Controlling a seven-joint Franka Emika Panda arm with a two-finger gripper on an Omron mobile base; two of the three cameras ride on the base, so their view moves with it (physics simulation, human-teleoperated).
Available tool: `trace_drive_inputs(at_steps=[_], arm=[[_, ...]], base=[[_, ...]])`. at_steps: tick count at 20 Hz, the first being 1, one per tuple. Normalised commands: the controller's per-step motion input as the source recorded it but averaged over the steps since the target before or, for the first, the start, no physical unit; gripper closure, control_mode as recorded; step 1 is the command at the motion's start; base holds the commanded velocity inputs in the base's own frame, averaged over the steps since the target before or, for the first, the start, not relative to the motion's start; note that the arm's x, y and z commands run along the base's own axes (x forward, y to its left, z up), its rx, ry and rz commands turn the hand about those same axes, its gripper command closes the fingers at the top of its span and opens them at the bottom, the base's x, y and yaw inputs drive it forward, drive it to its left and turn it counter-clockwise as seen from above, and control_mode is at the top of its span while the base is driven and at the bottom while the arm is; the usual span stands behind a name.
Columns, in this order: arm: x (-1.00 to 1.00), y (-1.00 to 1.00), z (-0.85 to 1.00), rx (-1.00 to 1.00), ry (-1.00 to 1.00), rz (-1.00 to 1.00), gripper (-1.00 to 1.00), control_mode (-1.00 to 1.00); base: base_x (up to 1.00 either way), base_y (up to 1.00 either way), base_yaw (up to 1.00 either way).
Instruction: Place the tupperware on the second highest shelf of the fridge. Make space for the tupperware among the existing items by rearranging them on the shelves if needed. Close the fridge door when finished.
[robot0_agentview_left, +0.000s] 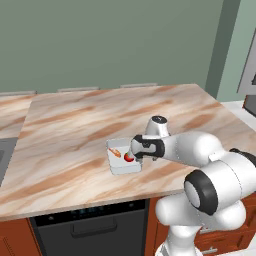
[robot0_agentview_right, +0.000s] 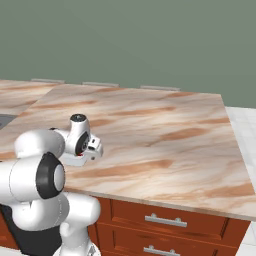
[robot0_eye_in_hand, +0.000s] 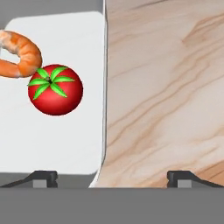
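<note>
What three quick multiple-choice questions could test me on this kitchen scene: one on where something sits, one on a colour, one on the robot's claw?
1. The tupperware sits:
A in the sink
B on the marble counter
C on the floor

2. The tomato is:
A red
B yellow
C purple

3. The gripper is:
A shut on the tomato
B shut on the tray's rim
C open

Answers: 1 B, the tray rests on the counter near its front edge. 2 A, red with a green stem. 3 C, its fingertips stand wide apart, one on either side of the tray's wall.
</note>
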Motion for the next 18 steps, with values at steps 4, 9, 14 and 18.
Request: trace_drive_inputs(at_steps=[4, 9, 14, 18], arm=[[0.12, 0.01, -0.13, 0.0, 0.0, 0.0, -1.0, -1.0], [0.1, 0.02, -0.13, 0.0, 0.0, 0.0, -1.0, -1.0], [0.1, 0.06, -0.18, 0.0, 0.0, 0.0, -1.0, -1.0], [0.19, 0.06, -0.14, 0.0, 0.0, 0.0, -1.0, -1.0]], base=[[0.0, 0.0, 0.0], [0.0, 0.0, 0.0], [0.0, 0.0, 0.0], [0.0, 0.0, 0.0]])
